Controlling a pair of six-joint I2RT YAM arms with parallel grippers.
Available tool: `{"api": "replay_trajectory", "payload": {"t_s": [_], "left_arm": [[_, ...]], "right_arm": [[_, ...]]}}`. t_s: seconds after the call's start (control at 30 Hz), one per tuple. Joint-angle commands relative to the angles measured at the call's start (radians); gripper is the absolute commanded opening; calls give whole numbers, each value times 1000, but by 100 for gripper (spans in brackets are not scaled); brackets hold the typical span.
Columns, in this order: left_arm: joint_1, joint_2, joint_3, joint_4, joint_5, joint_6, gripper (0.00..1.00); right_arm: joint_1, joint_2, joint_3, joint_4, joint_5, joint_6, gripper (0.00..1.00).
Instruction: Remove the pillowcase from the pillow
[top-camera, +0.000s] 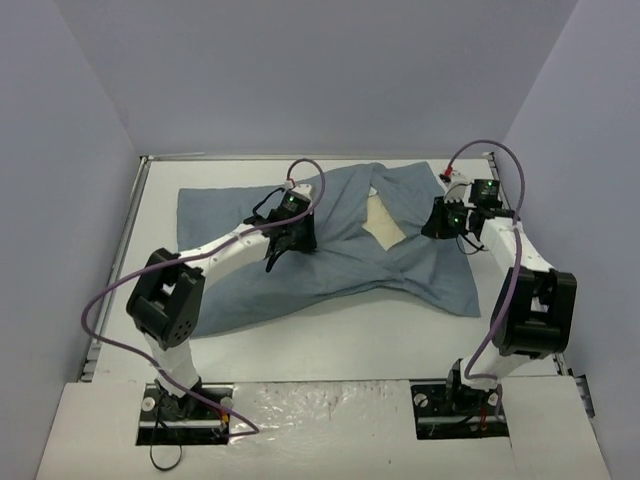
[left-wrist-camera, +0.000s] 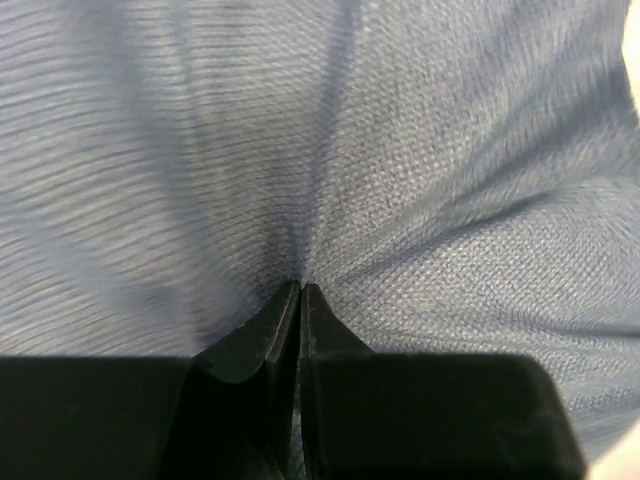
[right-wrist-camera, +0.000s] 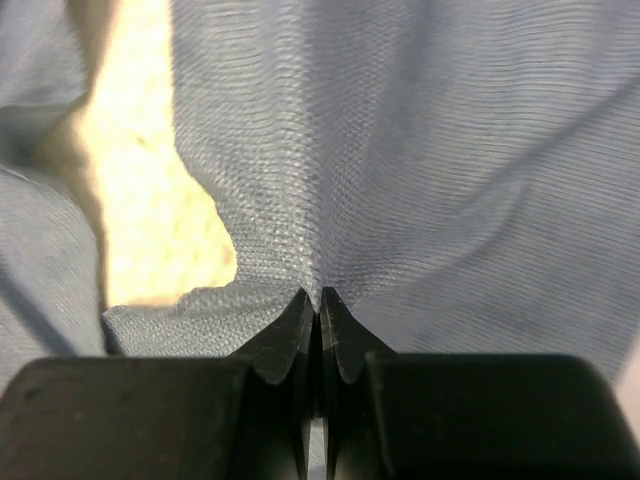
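The blue-grey pillowcase (top-camera: 250, 255) lies wrinkled across the white table and covers most of the pillow. A small cream patch of the pillow (top-camera: 384, 225) shows through the open gap near the middle; it also shows in the right wrist view (right-wrist-camera: 140, 190). My left gripper (top-camera: 290, 240) is shut, pinching a fold of the pillowcase (left-wrist-camera: 420, 170) left of the gap. My right gripper (top-camera: 440, 222) is shut on the pillowcase (right-wrist-camera: 420, 150) right of the gap, close to the cloth's edge. Creases radiate from both pinch points.
The white table (top-camera: 330, 340) is bounded by grey walls on the left, back and right. A metal rail (top-camera: 120, 240) runs along the left edge. Purple cables (top-camera: 480, 150) loop over both arms. Bare table lies between the cloth and the arm bases.
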Motion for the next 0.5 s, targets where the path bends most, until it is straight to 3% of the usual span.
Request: {"api": "replay_trajectory", "payload": {"t_s": [0.0, 0.23, 0.33, 0.43, 0.47], "left_arm": [[23, -109, -76, 19, -45, 11, 2], [34, -174, -168, 30, -74, 5, 2], [33, -187, -164, 54, -9, 6, 2], [13, -200, -108, 111, 117, 3, 27], [-13, -197, -80, 100, 130, 8, 48]], "right_arm": [[-60, -82, -37, 3, 70, -18, 0], [-74, -104, -127, -14, 227, -12, 0], [-72, -57, -121, -39, 258, -26, 0], [-45, -37, -112, -48, 255, -34, 0], [-33, -40, -112, -48, 255, -34, 0]]}}
